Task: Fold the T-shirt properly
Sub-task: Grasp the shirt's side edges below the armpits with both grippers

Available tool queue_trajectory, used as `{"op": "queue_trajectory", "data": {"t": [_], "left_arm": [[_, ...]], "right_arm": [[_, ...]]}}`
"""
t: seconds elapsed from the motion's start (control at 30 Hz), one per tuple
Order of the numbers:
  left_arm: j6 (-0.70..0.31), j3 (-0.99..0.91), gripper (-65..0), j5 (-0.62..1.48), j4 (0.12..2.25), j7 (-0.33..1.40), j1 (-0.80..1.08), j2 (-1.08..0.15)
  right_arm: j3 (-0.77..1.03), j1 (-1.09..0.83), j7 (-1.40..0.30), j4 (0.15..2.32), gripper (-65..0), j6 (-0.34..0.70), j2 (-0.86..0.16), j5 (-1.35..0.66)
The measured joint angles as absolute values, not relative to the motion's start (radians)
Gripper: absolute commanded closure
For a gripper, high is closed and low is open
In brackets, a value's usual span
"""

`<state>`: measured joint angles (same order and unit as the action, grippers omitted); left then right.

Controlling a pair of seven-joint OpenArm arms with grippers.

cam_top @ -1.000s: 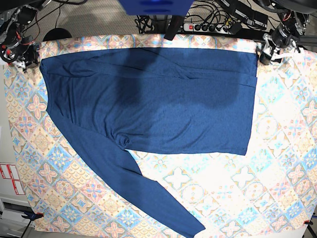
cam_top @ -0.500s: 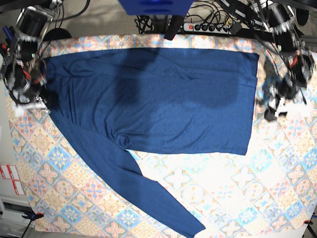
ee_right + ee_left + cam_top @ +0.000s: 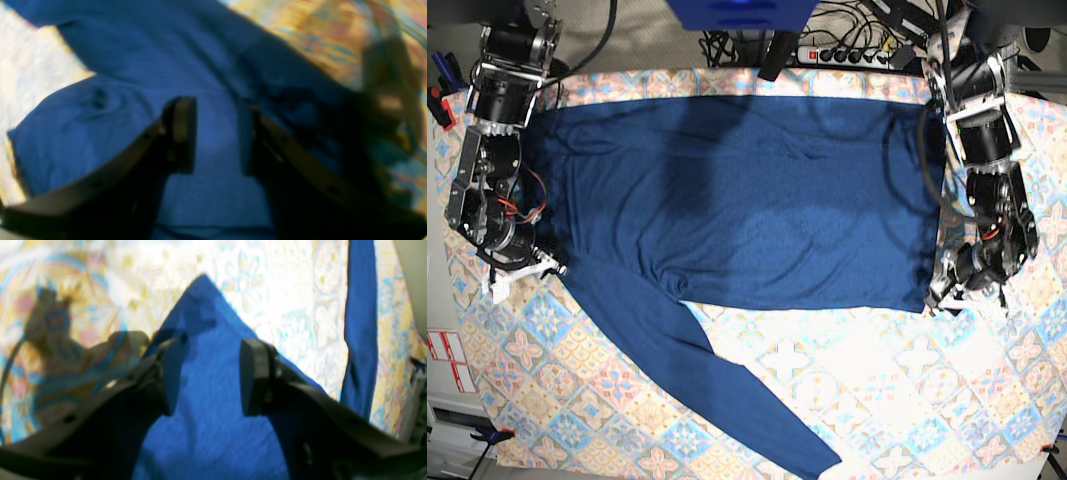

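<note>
My left gripper (image 3: 208, 373) is open, with its two fingers set apart and a pointed corner of the T-shirt (image 3: 206, 426) lying between them. I have not pinched it. My right gripper (image 3: 215, 135) is open too, with blue cloth under the gap, and it holds nothing. In the base view my left gripper (image 3: 952, 285) sits at the near hem corner, and my right gripper (image 3: 527, 262) sits by the shoulder, where the long sleeve (image 3: 697, 375) starts. The T-shirt (image 3: 747, 200) lies flat across the patterned cloth (image 3: 897, 400) on the table, with that sleeve running away toward the front edge. I think the job has only begun. To do this well, I should go down until both fingers can catch cloth, pinch only the shirt and not the cover under it, and close both hands together so the edge stays straight.
</note>
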<state>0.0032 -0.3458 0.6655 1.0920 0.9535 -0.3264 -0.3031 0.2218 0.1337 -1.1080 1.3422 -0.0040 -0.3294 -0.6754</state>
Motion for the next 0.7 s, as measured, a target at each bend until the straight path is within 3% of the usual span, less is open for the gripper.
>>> {"op": "queue_trajectory", "data": {"t": [0.47, 0.7], "left_arm": [[0.004, -0.337, -28.3, 0.476, 0.718, 0.661, -0.459, -0.302], [0.000, -0.139, -28.3, 0.467, 0.652, 0.575, -0.468, -0.274]], "right_arm": [[0.224, 0.129, -1.112, 1.342, -20.3, -0.012, -0.332, -0.642], [0.223, 0.130, -1.112, 1.347, -20.3, -0.009, -0.331, -0.650]]}}
